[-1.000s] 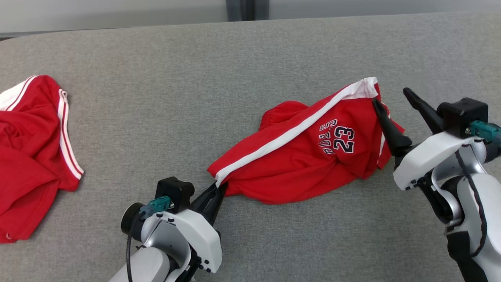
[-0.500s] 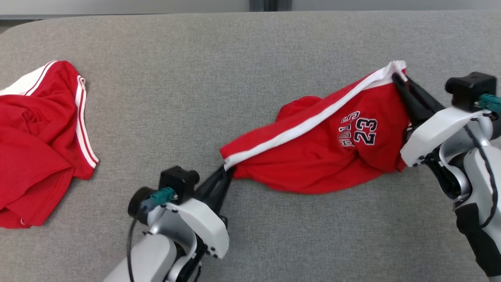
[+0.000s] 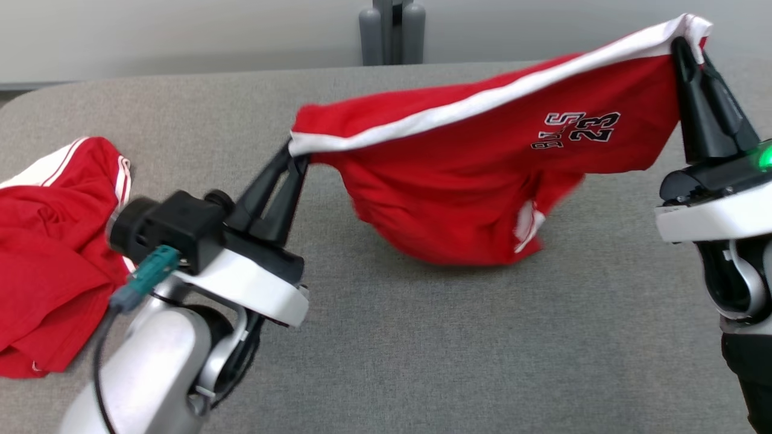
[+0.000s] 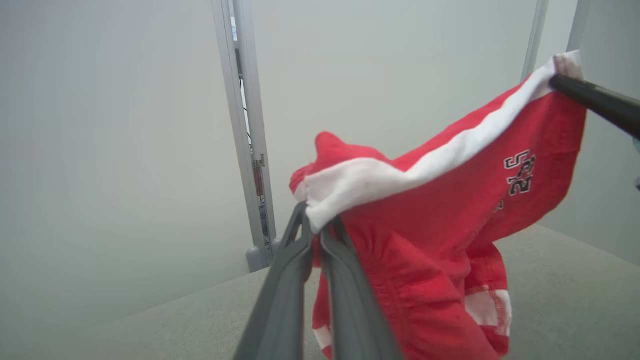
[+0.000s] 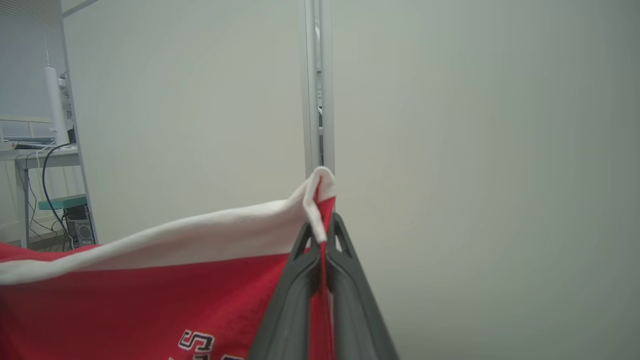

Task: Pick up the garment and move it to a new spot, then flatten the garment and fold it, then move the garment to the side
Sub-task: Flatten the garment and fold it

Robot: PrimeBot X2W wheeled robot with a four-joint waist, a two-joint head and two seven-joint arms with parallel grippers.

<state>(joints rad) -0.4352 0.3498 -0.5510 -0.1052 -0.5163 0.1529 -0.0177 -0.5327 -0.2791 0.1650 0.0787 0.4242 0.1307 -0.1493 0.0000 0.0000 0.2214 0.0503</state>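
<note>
Lifting is under way: the garment [image 3: 482, 181], red shorts with a white band [image 3: 458, 114], is hanging stretched between both hands over the tabletop [image 3: 422, 349]. Whether its lowest fold is touching, I cannot tell. The left hand [image 3: 297, 158] is pinching the band's end at the garment's 9 o'clock, and the right hand [image 3: 687, 51] is pinching the end at 2 o'clock. By my judgement, placing, flattening, folding and moving aside are all waiting. A second red garment [image 3: 48, 259] is lying at the grey tabletop's 9 o'clock. Pale partition walls [image 3: 181, 30] and a grey post [image 3: 392, 30] are standing at 12 o'clock.
</note>
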